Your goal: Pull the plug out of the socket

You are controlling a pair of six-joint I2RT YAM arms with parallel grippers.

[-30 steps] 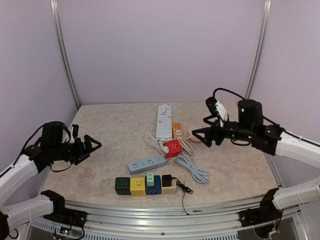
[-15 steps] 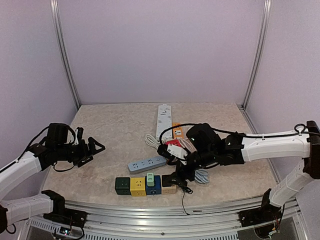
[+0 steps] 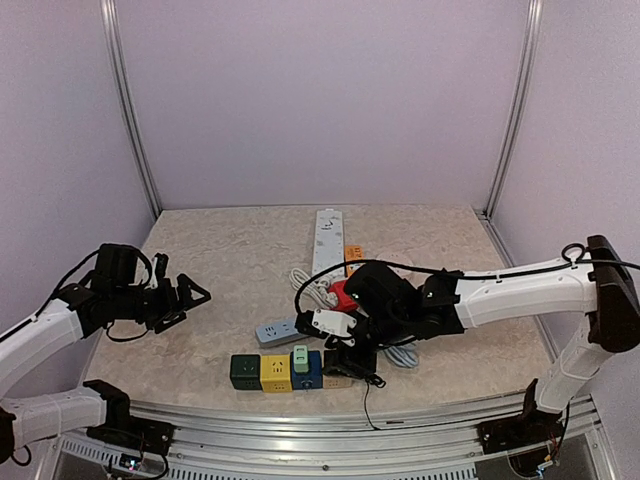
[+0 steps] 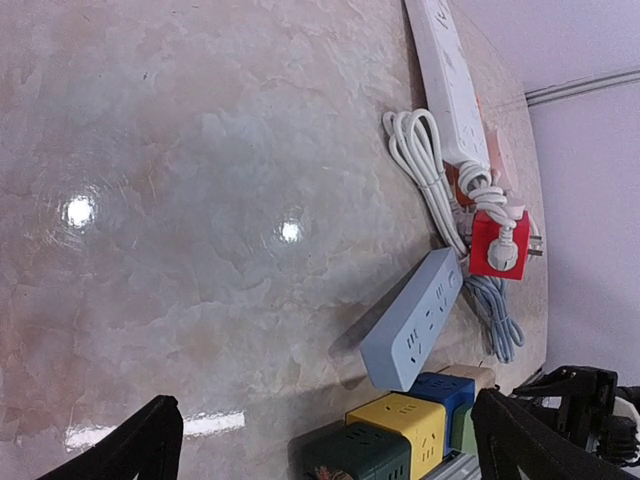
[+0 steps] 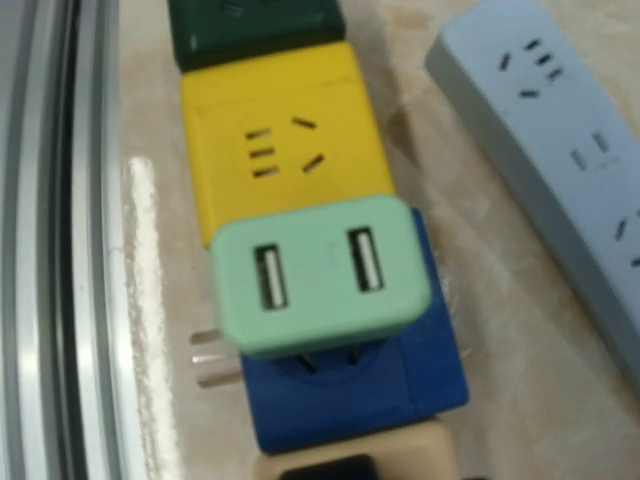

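Observation:
A row of cube sockets lies near the front edge: dark green, yellow, blue and beige. A mint-green USB plug sits in the top of the blue cube. A black plug on the beige cube shows only at the bottom edge of the right wrist view. My right gripper hangs low over the beige cube; its fingers are out of its own view and a dark blur from above. My left gripper stands open and empty, far left of the cubes.
A light blue power strip lies just behind the cubes. A red cube socket, coiled white and grey cables and a long white strip lie further back. The metal table rail runs right beside the cubes.
My right arm has swung from the back right across the table and come down over the cube row's right end. The left arm has barely shifted.

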